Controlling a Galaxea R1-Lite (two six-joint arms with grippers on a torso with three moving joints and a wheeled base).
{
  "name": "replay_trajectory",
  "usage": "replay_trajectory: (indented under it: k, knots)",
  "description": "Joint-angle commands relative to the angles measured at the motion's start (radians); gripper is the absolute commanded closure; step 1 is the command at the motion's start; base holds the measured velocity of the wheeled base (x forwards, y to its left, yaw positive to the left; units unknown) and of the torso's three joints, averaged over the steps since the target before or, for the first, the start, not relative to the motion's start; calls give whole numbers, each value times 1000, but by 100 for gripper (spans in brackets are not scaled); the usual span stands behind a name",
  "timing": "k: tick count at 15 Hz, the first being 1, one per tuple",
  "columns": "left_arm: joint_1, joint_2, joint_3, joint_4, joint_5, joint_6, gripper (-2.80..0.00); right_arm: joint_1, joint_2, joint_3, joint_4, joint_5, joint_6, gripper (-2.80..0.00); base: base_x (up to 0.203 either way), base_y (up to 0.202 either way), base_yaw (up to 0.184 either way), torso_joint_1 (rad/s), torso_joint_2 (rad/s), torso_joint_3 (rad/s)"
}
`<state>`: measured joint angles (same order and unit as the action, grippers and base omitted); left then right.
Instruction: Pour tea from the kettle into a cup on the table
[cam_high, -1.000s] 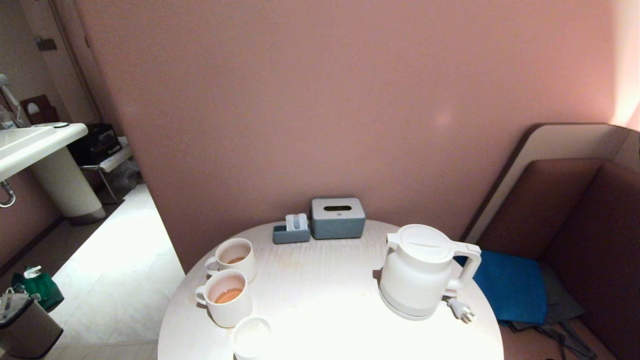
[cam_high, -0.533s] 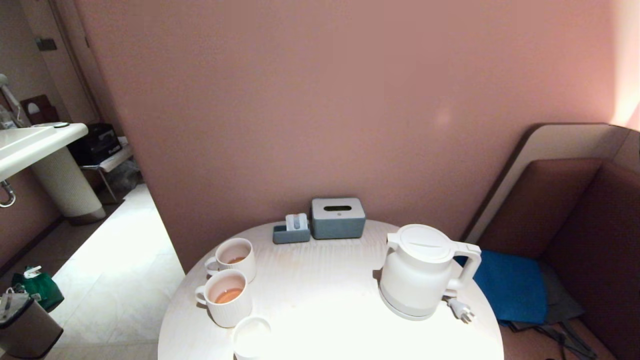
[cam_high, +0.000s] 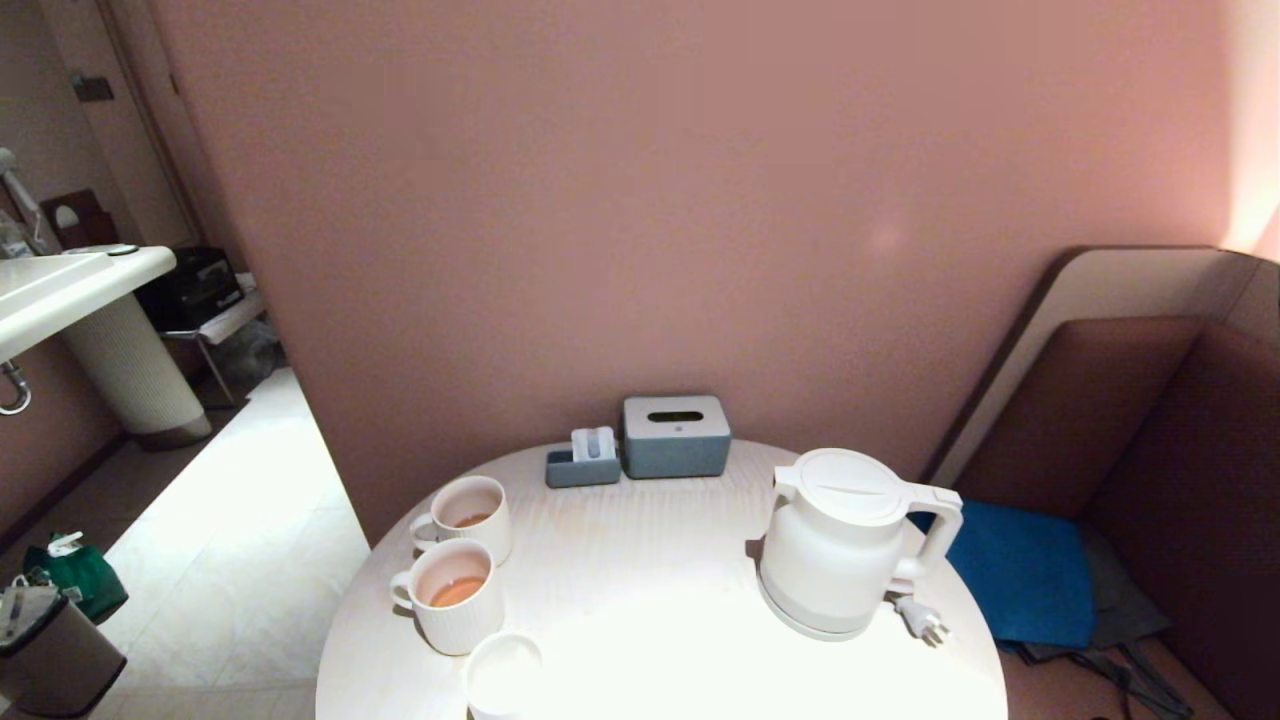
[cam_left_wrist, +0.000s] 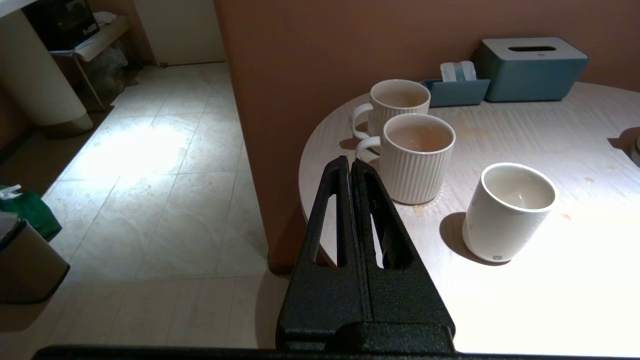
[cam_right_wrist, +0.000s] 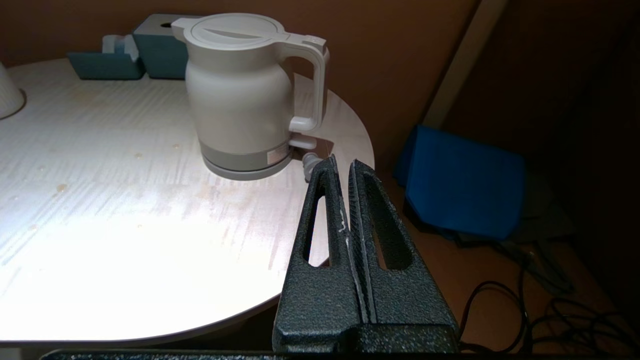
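The white kettle (cam_high: 840, 545) stands on its round base at the right of the pale round table (cam_high: 640, 600), handle toward the right edge, its plug (cam_high: 922, 620) beside it. The small smooth white cup (cam_high: 503, 675) sits at the table's front left; its inside (cam_left_wrist: 517, 187) looks pale. Orange-brown tea (cam_high: 458, 590) shows in the nearer ribbed mug. Neither arm appears in the head view. My left gripper (cam_left_wrist: 349, 165) is shut and holds nothing, off the table's left edge, short of the cup. My right gripper (cam_right_wrist: 343, 165) is shut and holds nothing, near the table's right edge in front of the kettle (cam_right_wrist: 242, 90) handle.
Two ribbed white mugs (cam_high: 462, 515) (cam_high: 450, 595) with handles stand at the left. A grey-blue tissue box (cam_high: 675, 435) and a small holder (cam_high: 583, 462) sit at the back by the wall. A bench with a blue cushion (cam_high: 1020, 570) lies to the right.
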<state>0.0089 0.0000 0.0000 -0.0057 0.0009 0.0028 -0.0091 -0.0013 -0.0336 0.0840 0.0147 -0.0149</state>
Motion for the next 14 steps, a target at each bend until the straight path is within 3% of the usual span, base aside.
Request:
replay_trajectory:
  k: [1,14]
  knots:
    - [0,2,0,0,1,0,0,0,1,0,0,1,0,0,0,0,0,0,0,0]
    - [0,2,0,0,1,0,0,0,1,0,0,1,1,0,0,0,0,0,0,0]
